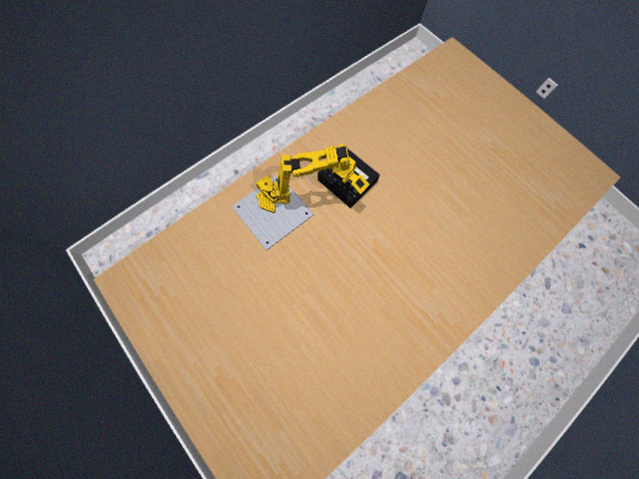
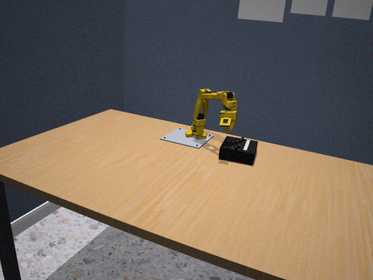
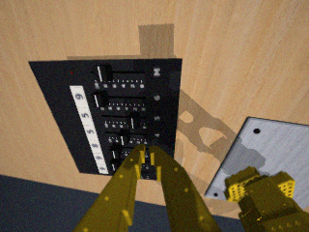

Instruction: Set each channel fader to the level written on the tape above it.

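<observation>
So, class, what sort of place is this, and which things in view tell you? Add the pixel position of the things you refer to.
Probably a robotics lab or test room: a small yellow robot arm (image 1: pixel 311 161) (image 2: pixel 215 95) stands on a bolted metal plate (image 1: pixel 268 232) (image 2: pixel 174 138), beside a black lighting desk (image 1: pixel 373 177) (image 2: pixel 236 156) (image 3: pixel 58 82) with numbered faders.
</observation>
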Action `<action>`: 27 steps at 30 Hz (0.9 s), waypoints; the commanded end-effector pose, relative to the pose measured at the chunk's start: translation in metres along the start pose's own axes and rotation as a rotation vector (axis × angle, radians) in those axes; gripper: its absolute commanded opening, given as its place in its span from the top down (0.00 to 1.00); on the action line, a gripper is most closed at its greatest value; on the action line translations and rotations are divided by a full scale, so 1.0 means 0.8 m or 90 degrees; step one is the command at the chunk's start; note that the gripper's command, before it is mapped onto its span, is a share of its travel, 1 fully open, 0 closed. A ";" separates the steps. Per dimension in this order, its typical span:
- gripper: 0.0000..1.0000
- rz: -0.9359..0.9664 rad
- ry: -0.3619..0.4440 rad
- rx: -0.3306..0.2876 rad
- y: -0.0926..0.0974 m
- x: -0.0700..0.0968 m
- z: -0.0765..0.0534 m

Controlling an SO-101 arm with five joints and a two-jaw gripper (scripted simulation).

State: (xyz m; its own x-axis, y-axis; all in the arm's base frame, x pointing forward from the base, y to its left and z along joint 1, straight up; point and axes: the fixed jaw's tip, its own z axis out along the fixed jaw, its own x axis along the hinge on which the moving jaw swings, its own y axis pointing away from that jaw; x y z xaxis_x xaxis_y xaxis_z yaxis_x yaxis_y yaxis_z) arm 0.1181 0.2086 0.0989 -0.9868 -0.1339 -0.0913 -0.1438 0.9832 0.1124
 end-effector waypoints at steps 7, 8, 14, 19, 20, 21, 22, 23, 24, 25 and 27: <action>1.00 -0.001 0.012 0.015 -0.009 0.004 0.002; 1.00 -0.001 0.012 0.015 -0.009 0.004 0.002; 1.00 -0.001 0.013 0.016 -0.010 0.004 0.002; 1.00 -0.001 0.015 0.019 -0.010 0.004 0.004; 1.00 -0.001 0.016 0.020 -0.010 0.004 0.004; 1.00 -0.001 0.018 0.022 -0.010 0.004 0.005; 1.00 -0.001 0.019 0.024 -0.010 0.005 0.006; 1.00 -0.001 0.021 0.026 -0.010 0.005 0.008; 1.00 -0.001 0.023 0.029 -0.010 0.005 0.009; 1.00 -0.001 0.025 0.031 -0.010 0.005 0.011; 1.00 -0.001 0.030 0.037 -0.010 0.005 0.014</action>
State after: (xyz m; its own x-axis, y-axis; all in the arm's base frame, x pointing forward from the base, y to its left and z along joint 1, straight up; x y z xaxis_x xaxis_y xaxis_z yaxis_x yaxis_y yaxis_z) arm 0.1165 0.2049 0.0953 -0.9879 -0.1350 -0.0759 -0.1418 0.9855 0.0930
